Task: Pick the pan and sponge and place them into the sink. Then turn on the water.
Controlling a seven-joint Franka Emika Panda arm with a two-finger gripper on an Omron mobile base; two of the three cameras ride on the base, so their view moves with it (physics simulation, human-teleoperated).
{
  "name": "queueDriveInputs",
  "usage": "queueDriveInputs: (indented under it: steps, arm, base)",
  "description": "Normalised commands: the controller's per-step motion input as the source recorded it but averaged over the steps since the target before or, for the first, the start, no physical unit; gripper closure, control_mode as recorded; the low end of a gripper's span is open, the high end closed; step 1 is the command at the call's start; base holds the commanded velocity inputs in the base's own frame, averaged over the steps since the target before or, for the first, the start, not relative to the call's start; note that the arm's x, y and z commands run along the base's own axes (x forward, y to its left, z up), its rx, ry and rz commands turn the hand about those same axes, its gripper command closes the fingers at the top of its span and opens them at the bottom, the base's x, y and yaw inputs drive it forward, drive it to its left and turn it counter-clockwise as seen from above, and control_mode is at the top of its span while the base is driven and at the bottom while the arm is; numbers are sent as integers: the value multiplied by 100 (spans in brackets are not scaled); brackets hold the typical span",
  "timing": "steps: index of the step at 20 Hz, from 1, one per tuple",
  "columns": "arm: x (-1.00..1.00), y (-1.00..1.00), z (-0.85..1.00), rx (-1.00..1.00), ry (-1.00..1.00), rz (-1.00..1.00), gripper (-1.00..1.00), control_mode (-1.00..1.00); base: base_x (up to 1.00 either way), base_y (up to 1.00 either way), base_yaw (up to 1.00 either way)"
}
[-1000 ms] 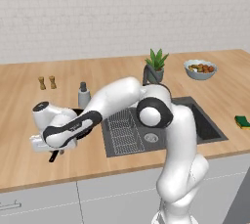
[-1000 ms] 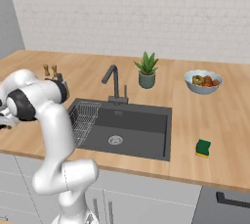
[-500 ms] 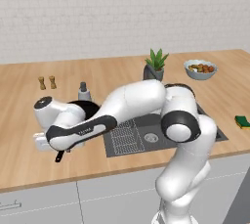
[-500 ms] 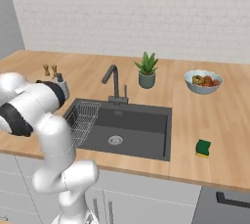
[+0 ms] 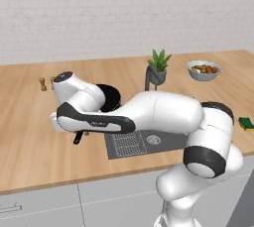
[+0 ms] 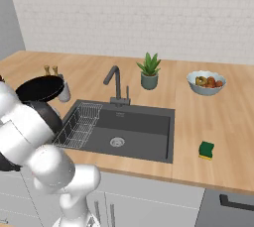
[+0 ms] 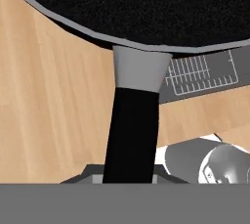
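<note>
A white brick wall runs behind a long wooden counter (image 6: 208, 117) fitted with pale cabinet fronts below. Set into the counter is the dark grey sink (image 6: 136, 132), with a round drain in its floor and a wire rack (image 6: 79, 126) along its left side as the right base view shows it. The angular dark faucet (image 6: 114, 83) stands at the back edge of the basin, and a potted plant (image 6: 149, 71) sits just behind and to the right of it. Further right on the counter is a bowl of fruit (image 6: 206, 82). The green sponge (image 6: 206, 149) lies on the wood to the right of the sink, near the front edge and well apart from the basin. The black pan (image 6: 40, 87) is lifted off the counter and tilted, to the left of the rack, in front of a grey soap bottle (image 6: 63, 92) and two small shakers (image 6: 50, 70) at the back. In the hand view the pan's dark round body (image 7: 146, 8) fills the top, its grey neck and black handle (image 7: 131, 135) running straight down to the bottom edge between the fingers, with the counter and part of the rack beneath it. The gripper (image 5: 79, 136) appears clamped on the end of that handle, the white arm folded low across the front of the sink in the left base view.
</note>
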Motion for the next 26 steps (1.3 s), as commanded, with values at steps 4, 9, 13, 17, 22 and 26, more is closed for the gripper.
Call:
queueDriveInputs:
  steps: [4, 9, 13, 17, 22, 26]
  arm:
    - [-9, -85, 66, 0, 2, 0, 100, -100]
    - [-12, -93, 62, 0, 5, 0, 100, -100]
    - [-17, -87, 52, 1, 6, 0, 100, -100]
    - [-13, -74, 33, 0, 2, -5, 100, -100]
    - [-6, -63, 25, 0, 2, -11, 100, -100]
    - [0, -62, 14, 0, 3, -15, 100, -100]
  base:
    - [0, 0, 0]
    - [0, 0, 0]
    - [0, 0, 0]
    - [0, 0, 0]
    - [0, 0, 0]
    - [0, 0, 0]
